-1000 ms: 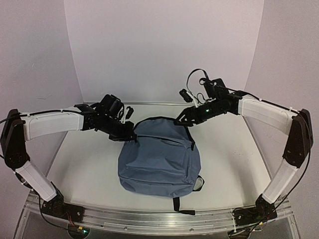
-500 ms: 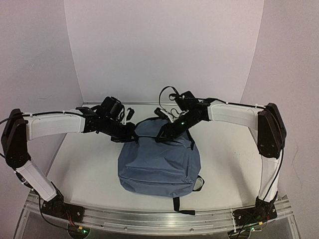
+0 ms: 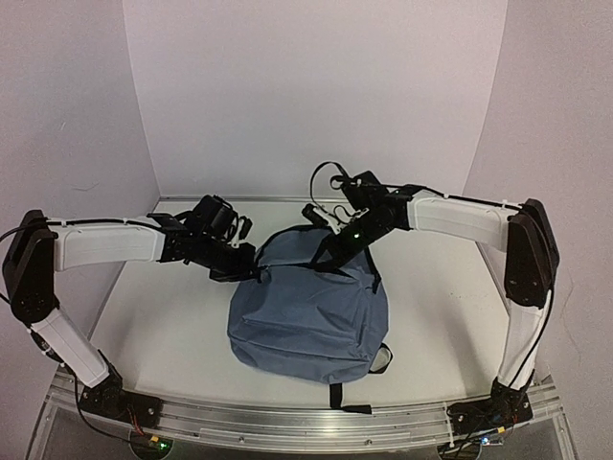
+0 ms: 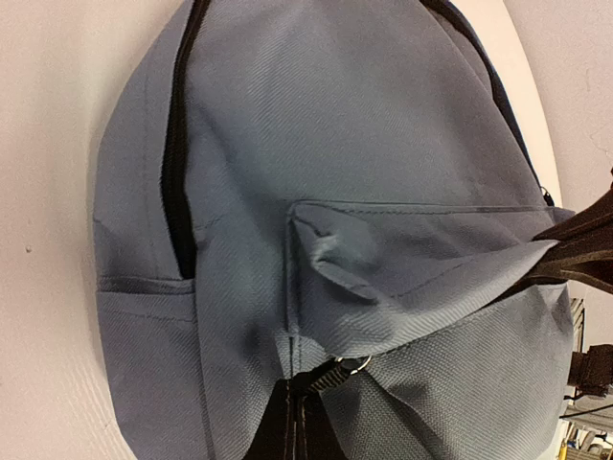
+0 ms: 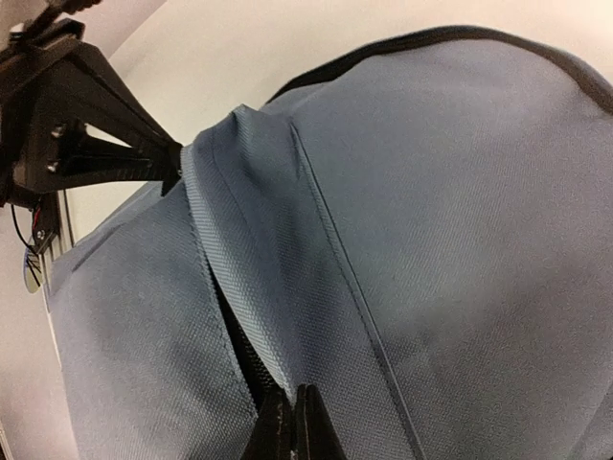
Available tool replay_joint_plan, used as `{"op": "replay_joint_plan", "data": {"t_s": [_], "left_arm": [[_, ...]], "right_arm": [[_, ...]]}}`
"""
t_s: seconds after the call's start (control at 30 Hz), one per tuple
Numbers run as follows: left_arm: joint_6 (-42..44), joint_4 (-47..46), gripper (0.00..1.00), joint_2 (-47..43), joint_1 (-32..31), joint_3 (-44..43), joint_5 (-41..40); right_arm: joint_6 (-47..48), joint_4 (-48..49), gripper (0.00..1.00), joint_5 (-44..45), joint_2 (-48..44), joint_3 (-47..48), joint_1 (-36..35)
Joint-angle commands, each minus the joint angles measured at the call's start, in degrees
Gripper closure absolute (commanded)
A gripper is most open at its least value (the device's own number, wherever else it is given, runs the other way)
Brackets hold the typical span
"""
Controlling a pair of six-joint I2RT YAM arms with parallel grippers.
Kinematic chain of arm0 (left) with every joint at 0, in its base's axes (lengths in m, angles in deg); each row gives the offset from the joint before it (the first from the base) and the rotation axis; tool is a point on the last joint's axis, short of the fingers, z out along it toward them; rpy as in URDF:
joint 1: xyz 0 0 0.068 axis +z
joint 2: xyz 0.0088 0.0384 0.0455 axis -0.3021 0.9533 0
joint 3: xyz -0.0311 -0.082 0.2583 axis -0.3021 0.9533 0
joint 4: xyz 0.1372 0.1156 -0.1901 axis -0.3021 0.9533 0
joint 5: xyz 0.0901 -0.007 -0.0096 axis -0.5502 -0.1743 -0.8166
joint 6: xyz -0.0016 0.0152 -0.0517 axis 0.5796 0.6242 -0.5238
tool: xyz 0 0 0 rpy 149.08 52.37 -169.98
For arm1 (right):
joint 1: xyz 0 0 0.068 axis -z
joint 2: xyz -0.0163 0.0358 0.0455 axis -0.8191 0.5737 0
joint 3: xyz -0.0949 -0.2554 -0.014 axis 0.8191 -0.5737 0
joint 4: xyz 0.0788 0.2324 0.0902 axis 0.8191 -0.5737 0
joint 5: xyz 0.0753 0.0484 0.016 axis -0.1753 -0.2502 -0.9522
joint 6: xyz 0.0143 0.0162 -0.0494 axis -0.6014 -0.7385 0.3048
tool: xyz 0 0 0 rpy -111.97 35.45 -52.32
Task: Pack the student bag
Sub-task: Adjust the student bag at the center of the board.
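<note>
Jaws of the right gripper [image 5: 291,424] are pressed together at the bottom middle of the right wrist view, pinching blue-grey fabric beside a dark zipper line on the student bag [image 3: 306,311]. From that pinch a raised fold of cloth runs toward the upper left of the same view, where the left gripper [image 5: 165,161] clamps the zipper pull at its other end. In the left wrist view the left jaws sit closed at the bottom edge, nipping the black zipper pull on a small metal ring [image 4: 352,363], with the front pocket creased above them and a black zipper [image 4: 175,163] curving down the left side. Seen from above, the bag lies in the middle of the white table [image 3: 163,316], the edge of its front pocket lifted between both grippers and a black strap [image 3: 337,395] trailing toward the bottom of the frame.
</note>
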Motion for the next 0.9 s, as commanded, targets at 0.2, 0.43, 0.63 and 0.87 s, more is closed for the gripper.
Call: {"op": "replay_joint_plan", "data": {"t_s": [0.2,0.43,0.63,0.87], "left_arm": [[-0.65,-0.60,1.00,2.50,1.91,-1.06,-1.71],[-0.26,0.52,0.69,-1.68,1.55,-0.84,-1.09],[-3.75,-3.61,0.29,-17.55,-4.07,10.66,-1.85],[-11.73,-9.81,0.07,-19.88,-11.07,18.80,-2.10]], "right_arm": [[2.48,-5.00,1.00,2.46,-10.61,-3.88,5.74],[1.40,-4.88,1.00,1.42,-10.60,-6.87,6.75],[-1.17,-4.78,1.00,2.07,-8.83,-8.10,14.24],[-6.42,-3.99,1.00,5.04,-6.58,-9.42,21.46]]}}
